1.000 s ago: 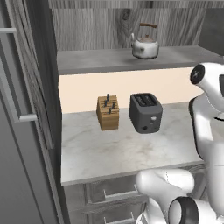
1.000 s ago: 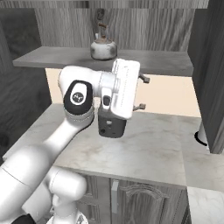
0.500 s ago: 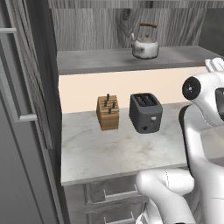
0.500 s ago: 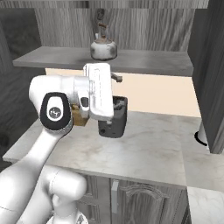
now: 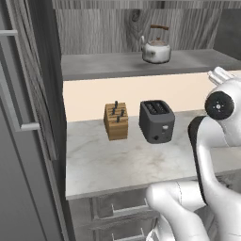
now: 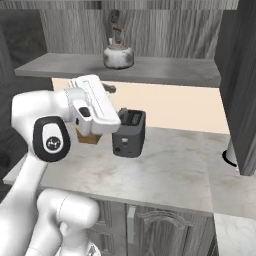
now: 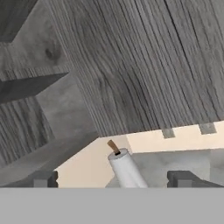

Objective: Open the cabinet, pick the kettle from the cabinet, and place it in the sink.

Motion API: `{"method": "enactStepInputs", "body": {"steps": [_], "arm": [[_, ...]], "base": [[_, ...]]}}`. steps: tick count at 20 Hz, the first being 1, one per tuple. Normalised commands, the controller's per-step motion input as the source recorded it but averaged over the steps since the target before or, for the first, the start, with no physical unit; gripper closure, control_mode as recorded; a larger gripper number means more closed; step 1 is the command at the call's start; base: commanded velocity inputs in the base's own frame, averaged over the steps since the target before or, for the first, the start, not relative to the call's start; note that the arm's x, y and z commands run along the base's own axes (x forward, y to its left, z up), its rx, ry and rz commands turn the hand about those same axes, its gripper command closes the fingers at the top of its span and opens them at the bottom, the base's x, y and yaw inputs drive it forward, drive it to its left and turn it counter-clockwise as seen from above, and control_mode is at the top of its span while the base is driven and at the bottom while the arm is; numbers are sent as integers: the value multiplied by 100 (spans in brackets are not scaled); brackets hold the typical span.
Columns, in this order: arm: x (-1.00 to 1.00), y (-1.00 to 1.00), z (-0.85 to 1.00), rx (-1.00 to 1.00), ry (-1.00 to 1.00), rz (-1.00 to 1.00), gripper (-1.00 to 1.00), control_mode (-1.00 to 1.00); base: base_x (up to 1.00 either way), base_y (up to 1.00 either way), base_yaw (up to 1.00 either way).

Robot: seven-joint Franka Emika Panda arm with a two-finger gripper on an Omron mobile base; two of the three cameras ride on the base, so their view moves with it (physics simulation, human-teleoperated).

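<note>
The cabinet (image 5: pixel 103 66) stands open, its door (image 5: pixel 33 108) swung out at the left. On its shelf (image 6: pixel 170 70) sits the small silver kettle (image 5: pixel 156 50) with a brown arched handle, also seen as the kettle (image 6: pixel 118 55) from the right. My gripper (image 6: pixel 111 90) is below and in front of the shelf, left of the kettle and well apart from it. In the hand view the gripper (image 7: pixel 112 180) is open, and both dark fingertips (image 7: pixel 43 178) hold nothing. The sink is out of view.
A dark toaster (image 5: pixel 156 121) and a wooden knife block (image 5: pixel 116 121) stand on the marble counter (image 5: pixel 122 164) under the shelf. A white paper roll (image 7: pixel 127 168) stands further along. The other cabinet door (image 6: pixel 245 85) hangs open at the right. Drawers (image 5: pixel 122 209) sit below.
The arm has swung, carrying the hand leftward and a little lower in the right base view while it turned. The jaws stay open. Kettle, toaster and knife block have not moved.
</note>
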Motion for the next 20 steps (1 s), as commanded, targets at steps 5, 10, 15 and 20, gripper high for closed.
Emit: {"method": "enactStepInputs", "body": {"steps": [5, 10, 15, 20], "arm": [[0, 26, 20, 0, 8, 29, -100, -100], [2, 23, 19, 0, 8, 28, -100, -100], [7, 14, 19, 0, 13, 24, -100, -100], [14, 12, 18, 0, 18, 23, -100, -100]], "base": [[0, 0, 0], [0, 0, 0], [0, 0, 0], [0, 0, 0]]}}
